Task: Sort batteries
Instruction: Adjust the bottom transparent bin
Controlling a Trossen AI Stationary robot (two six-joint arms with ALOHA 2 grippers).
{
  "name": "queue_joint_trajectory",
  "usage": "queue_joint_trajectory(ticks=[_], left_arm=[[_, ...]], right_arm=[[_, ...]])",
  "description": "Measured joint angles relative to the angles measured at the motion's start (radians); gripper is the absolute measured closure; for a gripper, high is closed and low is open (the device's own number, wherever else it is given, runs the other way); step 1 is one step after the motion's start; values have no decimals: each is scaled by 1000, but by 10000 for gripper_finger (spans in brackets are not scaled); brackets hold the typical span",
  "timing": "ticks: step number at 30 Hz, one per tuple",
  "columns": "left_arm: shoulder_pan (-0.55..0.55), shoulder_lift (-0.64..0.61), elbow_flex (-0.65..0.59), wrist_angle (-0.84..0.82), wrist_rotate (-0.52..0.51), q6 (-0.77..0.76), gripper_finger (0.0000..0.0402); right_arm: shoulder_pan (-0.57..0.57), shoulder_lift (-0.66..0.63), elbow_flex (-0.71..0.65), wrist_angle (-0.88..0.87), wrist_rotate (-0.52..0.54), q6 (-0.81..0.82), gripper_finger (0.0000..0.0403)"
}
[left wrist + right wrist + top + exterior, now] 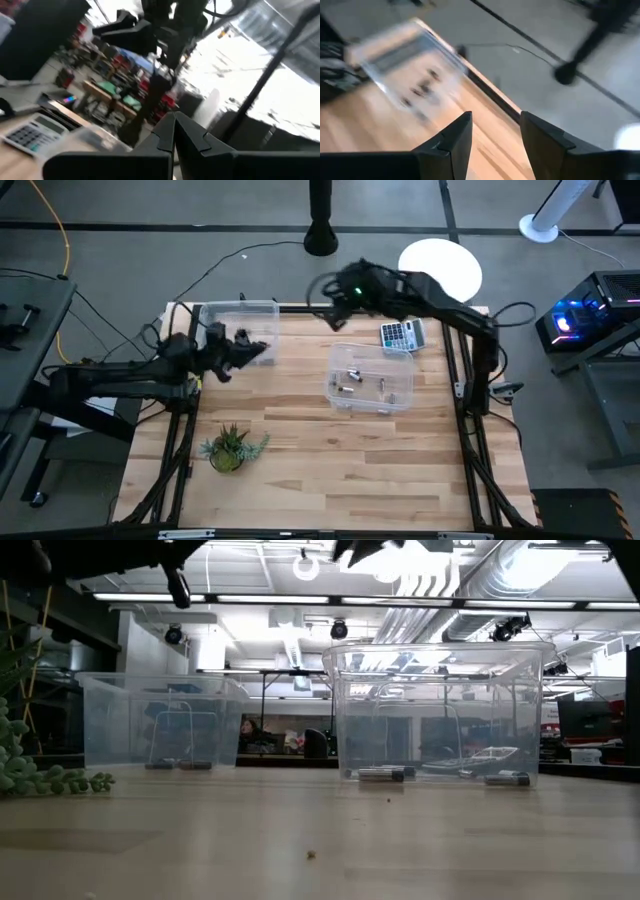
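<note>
— When we look down from above, where do we see the batteries (352, 376), those tiny dark-grey and silvery metal sticks?

— We see most of them lying on the floor of the clear plastic box (397, 363) in the middle of the pale wooden table (320, 470). From table height we see a few more lying in the second clear plastic box (101, 683), the one at the far left of the table.

— What is the right gripper (333, 306) doing?

— We see it up in the air near the far edge of the table, between the two boxes. Its two dark fingers (452, 137) stand apart and nothing is between them.

— And the left gripper (258, 348)?

— We see it over the far left box. Its fingers (187, 135) are pressed together, and we can see nothing in them.

— What else do we see?

— A grey calculator (401, 334) lies just behind the middle box, and a small green plant (231, 448) sits near the left front of the table.
</note>
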Motion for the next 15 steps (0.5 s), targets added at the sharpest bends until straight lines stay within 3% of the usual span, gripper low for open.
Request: queue_joint_trajectory(ticks=[7, 11, 15], left_arm=[[-182, 26, -16, 6, -60, 75, 401], [-275, -17, -100, 32, -183, 107, 402], [-303, -94, -196, 92, -228, 113, 401]], right_arm=[[190, -123, -1, -411, 280, 330, 242], [333, -215, -64, -394, 386, 461, 242], [463, -329, -183, -405, 482, 673, 242]])
